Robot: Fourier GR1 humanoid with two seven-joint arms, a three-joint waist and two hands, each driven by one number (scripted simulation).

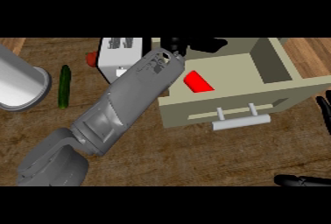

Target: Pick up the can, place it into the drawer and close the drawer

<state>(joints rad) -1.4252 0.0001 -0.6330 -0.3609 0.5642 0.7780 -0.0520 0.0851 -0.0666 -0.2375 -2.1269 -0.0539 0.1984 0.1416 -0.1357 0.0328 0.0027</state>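
The drawer [194,110] stands pulled out on the wooden bench [194,157], its pale front and grey handle [241,119] facing the lower edge of the view. The red can [198,82] lies inside the drawer on its floor, close to the drawer's left wall, and nothing touches it. The grey left forearm [129,96] runs slantwise from below and left of the drawer up to its left wall. The left robot hand [177,43] sits over the drawer's far left corner, above the can and apart from it. Only dark parts of it show there, so I cannot tell whether it is wide or narrow. The right robot hand [304,180] rests at the view's edge, to the right of the drawer and below it, spread wide and holding nothing. Just left of the drawer, partly behind the forearm, stands a white appliance [119,50] with a round red object beside it. Farther left of the drawer lies a green cucumber [64,86], and beyond it a white cylinder on a round grey base.
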